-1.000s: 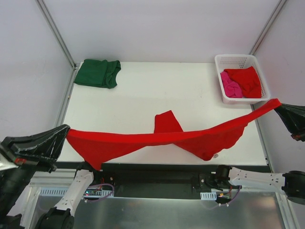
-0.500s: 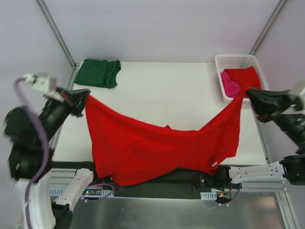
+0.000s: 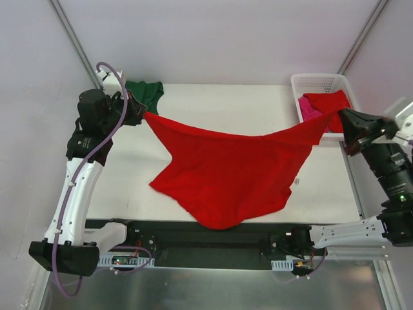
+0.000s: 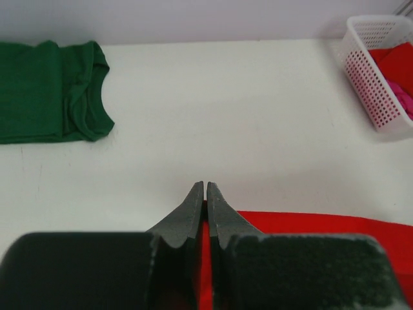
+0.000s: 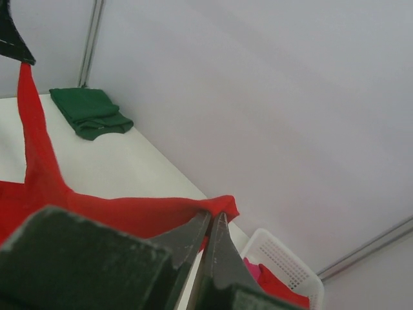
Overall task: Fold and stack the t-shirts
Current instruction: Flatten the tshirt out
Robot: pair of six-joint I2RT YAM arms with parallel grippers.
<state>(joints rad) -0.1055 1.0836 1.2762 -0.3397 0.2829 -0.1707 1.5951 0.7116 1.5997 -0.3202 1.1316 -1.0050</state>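
While both arms are raised over the white counter, the top view shows the left hand clamped on one corner of the red t-shirt and the right hand clamped on the opposite corner. The cloth is stretched between them, sagging in the middle, and its lower part lies on the counter and reaches the near edge. The green t-shirt lies folded in the back left corner, partly behind the left arm. A white lattice basket sits in the back right corner and holds a second red t-shirt and a pink t-shirt. Plain pale walls enclose the counter, with metal posts slanting up at both back corners.

From the left wrist, the fingers are pressed together with red cloth pinched between them. Beyond them the counter is bare white, with the green t-shirt at far left and the basket at far right.

From the right wrist, the fingers are likewise closed on a red corner. The shirt runs away in a strip to the left hand at the top left. The green t-shirt lies by the wall, and the basket is just below the fingertips.
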